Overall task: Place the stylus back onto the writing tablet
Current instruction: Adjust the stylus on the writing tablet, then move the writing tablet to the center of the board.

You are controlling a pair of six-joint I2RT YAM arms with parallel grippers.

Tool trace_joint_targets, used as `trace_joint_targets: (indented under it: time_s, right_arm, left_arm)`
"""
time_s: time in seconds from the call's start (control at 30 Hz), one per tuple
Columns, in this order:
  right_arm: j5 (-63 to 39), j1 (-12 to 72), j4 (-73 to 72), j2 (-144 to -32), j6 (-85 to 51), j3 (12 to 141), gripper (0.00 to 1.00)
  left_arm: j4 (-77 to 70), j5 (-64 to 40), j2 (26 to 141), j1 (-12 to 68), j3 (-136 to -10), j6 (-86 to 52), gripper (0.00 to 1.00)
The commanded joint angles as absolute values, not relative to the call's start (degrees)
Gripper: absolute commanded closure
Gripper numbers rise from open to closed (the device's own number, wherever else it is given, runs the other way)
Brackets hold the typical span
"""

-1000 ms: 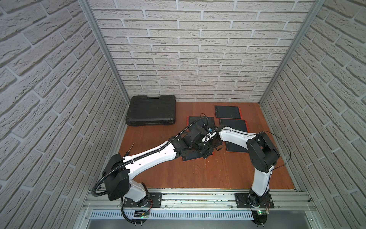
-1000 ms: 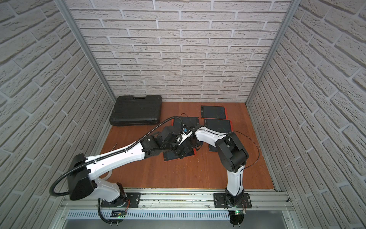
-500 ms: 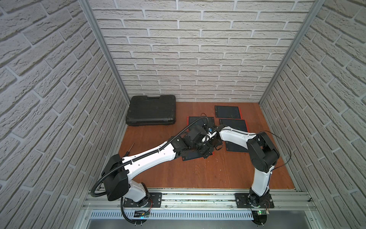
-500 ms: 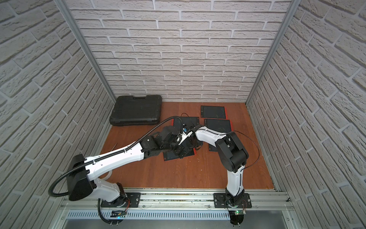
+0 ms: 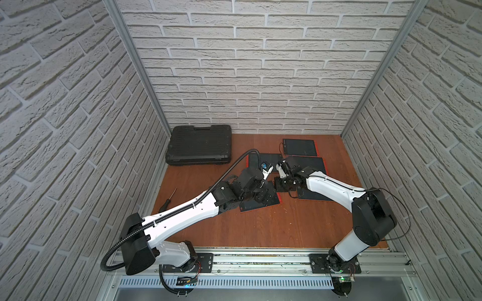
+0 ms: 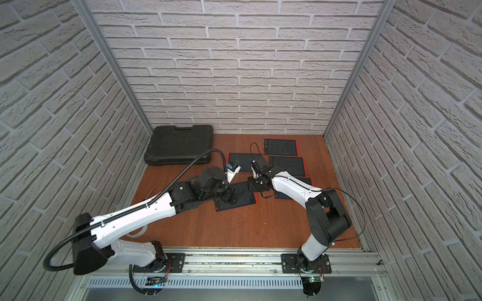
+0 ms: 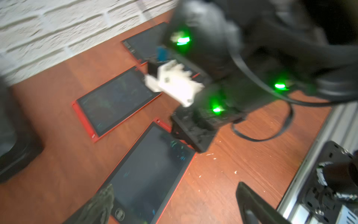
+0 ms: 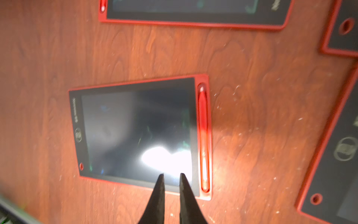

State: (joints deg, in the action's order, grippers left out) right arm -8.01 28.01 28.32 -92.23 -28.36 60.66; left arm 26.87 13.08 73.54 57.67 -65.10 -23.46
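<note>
The slim red stylus (image 8: 203,139) lies full length in the groove along one short edge of the red-framed, dark-screened writing tablet (image 8: 135,131). The tablet sits skewed near the middle of the brown wooden table (image 5: 260,229), with other such tablets (image 5: 300,147) from 12 to 2 o'clock and a black plastic case (image 5: 199,144) at 11 o'clock. The right gripper (image 8: 171,175) hangs over the screen just beside that groove, its black fingers parted by a narrow gap with nothing between them. The placing looks done, so the step in hand is letting go and clearing off. Doing it well means rising straight up rather than sweeping toward the groove, where a fingertip could flick the stylus out. The left gripper (image 7: 174,186) stands spread wide and empty over the same tablet. It does not press the frame.
</note>
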Motion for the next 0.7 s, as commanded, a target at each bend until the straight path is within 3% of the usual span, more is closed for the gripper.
trace_joint_targets:
  time_s: [0.0,0.2,0.53,0.67]
  right_arm:
    - [-12.3,28.1,24.3,-90.1,-29.3,57.5,0.81]
    - [-17.0,29.1,19.9,-87.8,-30.1,52.1,0.7]
    - [-18.4,33.7,13.8,-85.9,-33.3,44.7,0.44]
    - [-17.8,36.0,10.5,-86.5,-35.1,43.1,0.4]
  left_arm:
    - [38.1,21.3,70.7,57.2,-64.3,-34.2,0.02]
    - [50.2,17.1,69.7,50.7,-61.2,-50.7,0.02]
    - [41.3,3.6,69.0,40.2,-49.6,-59.4,0.02]
    - [34.9,0.3,71.9,38.4,-47.7,-60.0,0.02]
